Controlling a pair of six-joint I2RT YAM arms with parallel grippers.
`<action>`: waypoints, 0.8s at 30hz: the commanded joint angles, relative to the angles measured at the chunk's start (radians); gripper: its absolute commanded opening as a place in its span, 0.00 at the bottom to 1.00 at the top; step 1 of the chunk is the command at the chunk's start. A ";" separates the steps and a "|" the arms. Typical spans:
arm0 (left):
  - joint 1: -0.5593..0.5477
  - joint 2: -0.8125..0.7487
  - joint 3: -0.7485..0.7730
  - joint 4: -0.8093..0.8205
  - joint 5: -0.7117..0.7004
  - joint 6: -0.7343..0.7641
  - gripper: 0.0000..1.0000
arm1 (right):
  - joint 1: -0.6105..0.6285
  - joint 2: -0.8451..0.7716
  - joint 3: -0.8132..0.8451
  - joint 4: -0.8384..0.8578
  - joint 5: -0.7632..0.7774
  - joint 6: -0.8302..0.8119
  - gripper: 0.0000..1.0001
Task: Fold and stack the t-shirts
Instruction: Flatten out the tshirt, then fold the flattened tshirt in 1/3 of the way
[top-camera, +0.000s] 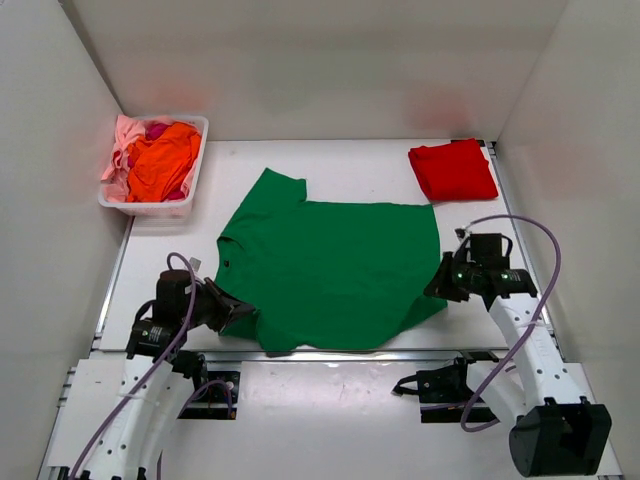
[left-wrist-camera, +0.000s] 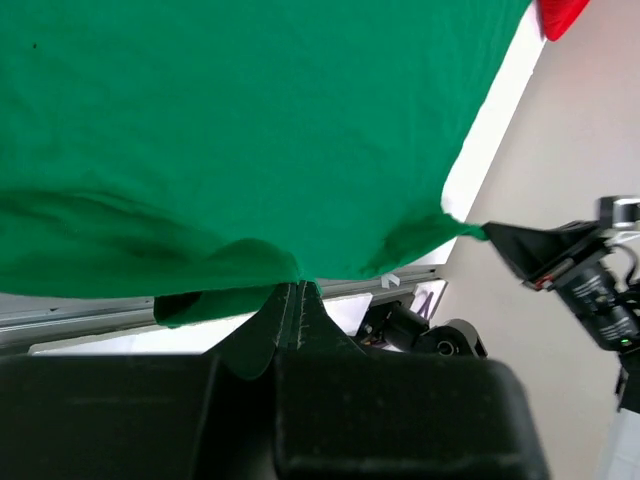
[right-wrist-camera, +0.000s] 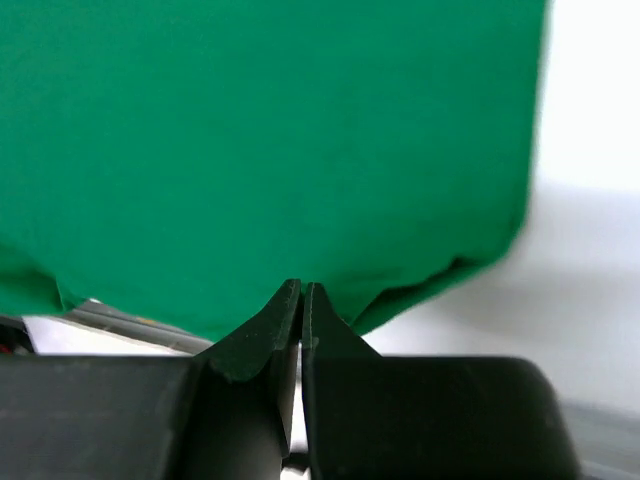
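Dark green t-shirt: laid flat at centre of table. Left gripper: clamped tight on its near-left corner. Right gripper: clamped tight on its near-right corner. Red t-shirt: folded, placed far right

t-shirts, three groups, seen from above.
dark green t-shirt spread open at centre, one sleeve toward the far left, near edge puckered at both ends; red t-shirt folded square at far right; orange t-shirt, pink t-shirt and magenta t-shirt crumpled together at far left.
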 joint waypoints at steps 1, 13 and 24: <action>0.010 0.022 0.008 -0.011 0.013 -0.012 0.00 | -0.100 -0.040 -0.049 -0.110 -0.054 0.056 0.00; 0.073 0.186 0.077 0.109 -0.040 0.036 0.00 | -0.155 0.060 -0.014 -0.137 0.004 0.009 0.00; 0.140 0.369 0.157 0.236 -0.063 0.076 0.00 | -0.215 0.155 0.061 -0.051 0.041 0.012 0.00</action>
